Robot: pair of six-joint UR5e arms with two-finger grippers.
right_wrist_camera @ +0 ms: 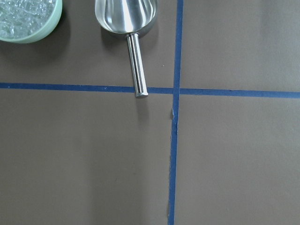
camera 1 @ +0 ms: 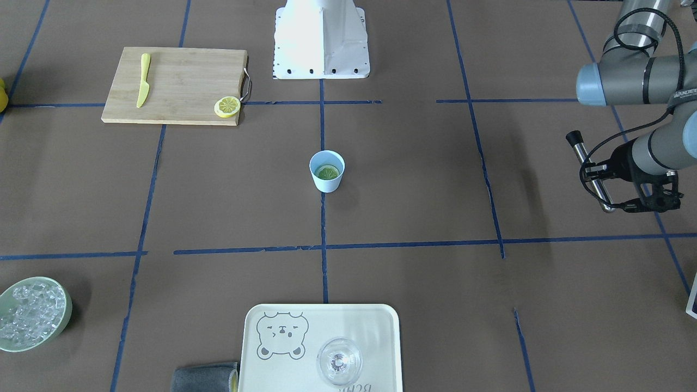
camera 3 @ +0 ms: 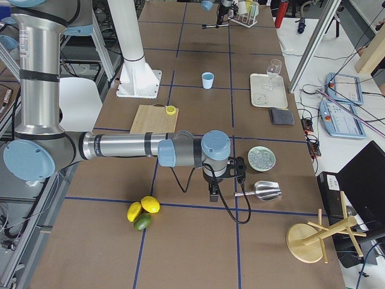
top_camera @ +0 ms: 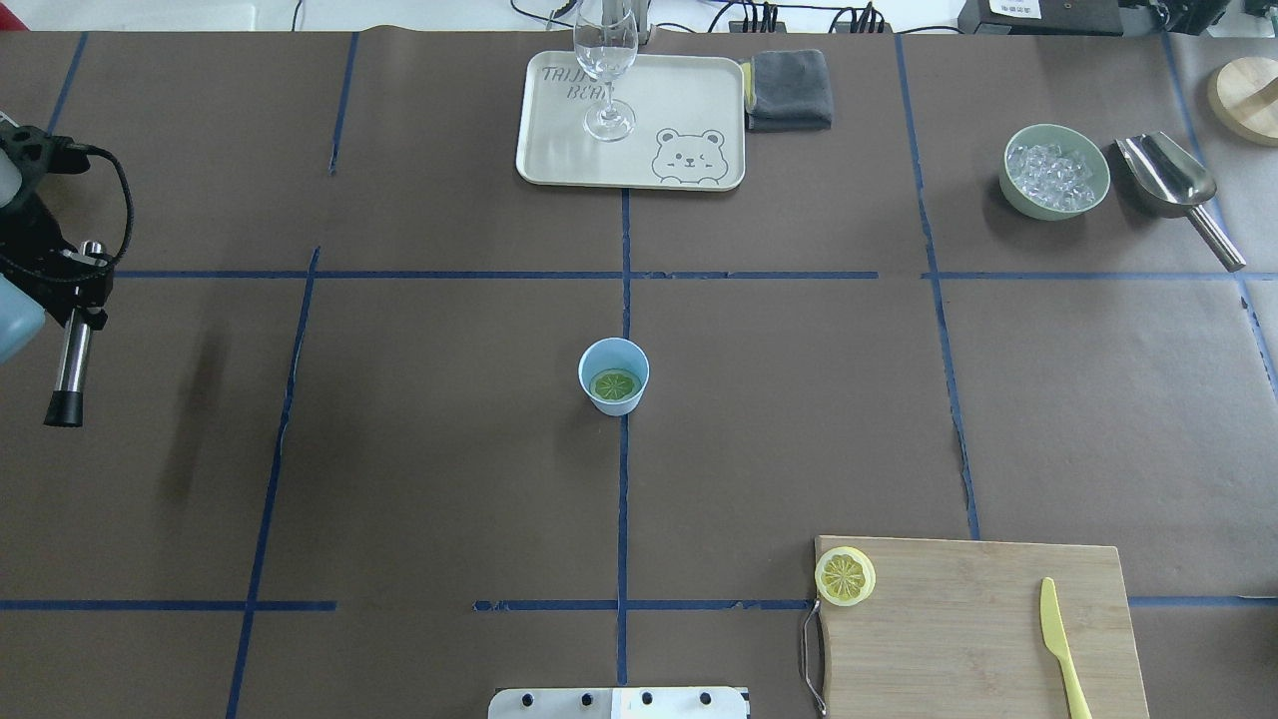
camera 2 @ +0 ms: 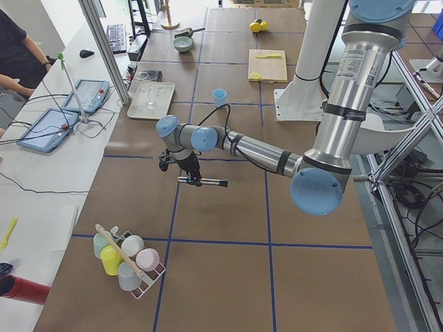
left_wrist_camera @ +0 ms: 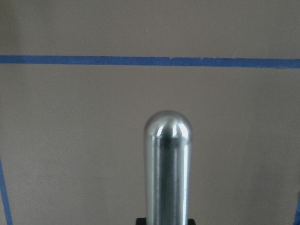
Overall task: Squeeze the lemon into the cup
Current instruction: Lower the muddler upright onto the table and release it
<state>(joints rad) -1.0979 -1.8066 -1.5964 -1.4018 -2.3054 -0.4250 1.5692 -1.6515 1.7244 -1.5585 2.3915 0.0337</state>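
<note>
The lemon lies flat, cut face up, on the corner of the board nearest the cup, just beside the board's metal handle. A yellow knife lies on the board's other end, well apart from it. The cup stands upright in the middle of the table, on a blue tape line and well apart from the lemon. A greenish round slice shows at its bottom.

The left gripper hangs over the table's left side, far from the cup, clamped on a steel rod with a black end. In the left wrist view the rod's rounded metal tip points out over bare table and a tape line.

The right gripper shows only in the right side view, above the table near the scoop and the bowl of ice. I cannot tell whether it is open or closed. Its wrist view looks down on the scoop's handle and the bowl's rim.

At the far edge a glass stands on a tray.
</note>
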